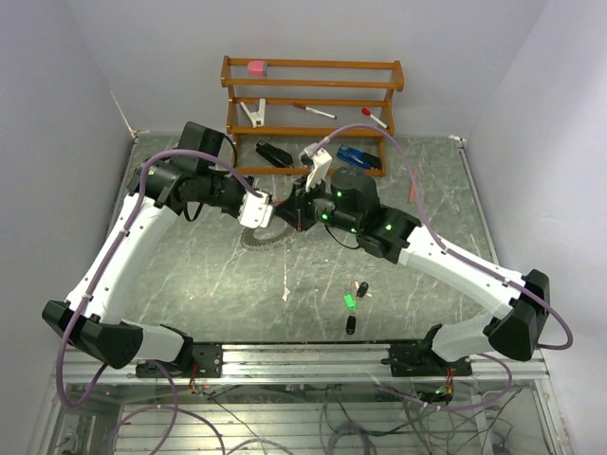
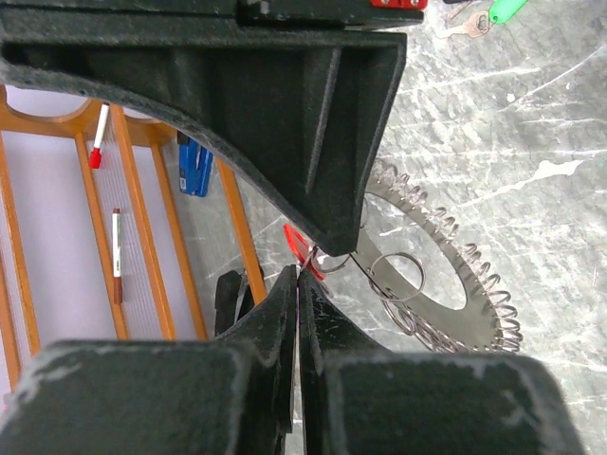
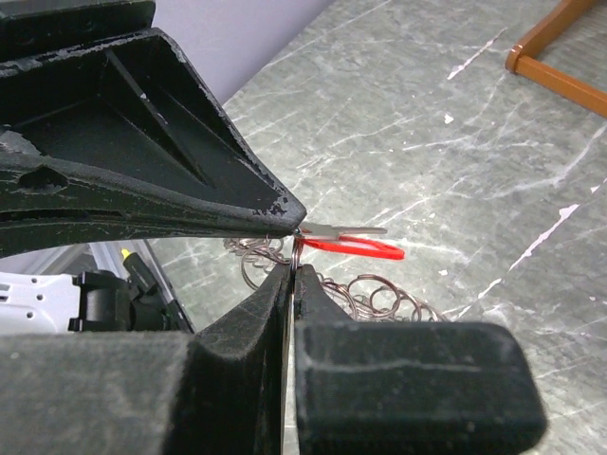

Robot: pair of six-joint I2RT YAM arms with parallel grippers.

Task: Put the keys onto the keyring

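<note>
Keyring (image 2: pixel 446 275) is up in the air above the marbled worktop (image 1: pixel 209 275), and both of my claws meet over its far edge. From overhead I only see the arms converging there; the fingertips hide each other. The wrist cameras tell me more.

The left claw (image 2: pixel 299 284) is clenched, and the red key (image 3: pixel 356 248) sits right at its tips. The right wrist view shows the metal blade sticking out level from that claw, clear of the keyring's coiled rim below.

The right claw (image 3: pixel 290 280) is clamped tight too. A thin wire loop (image 3: pixel 297 250) runs down into the seam between its fingers, though I cannot tell whether it is truly pinched.

Only the overhead view shows all the loose keys. The green key (image 1: pixel 349 301) and two black keys (image 1: pixel 361 288) (image 1: pixel 351 324) lie together on the near right of the keyring, well apart from it.

Beyond the keyring stands a wooden rack (image 1: pixel 313 85). The left wrist view picks out two red-capped markers (image 2: pixel 98 142) on it.
</note>
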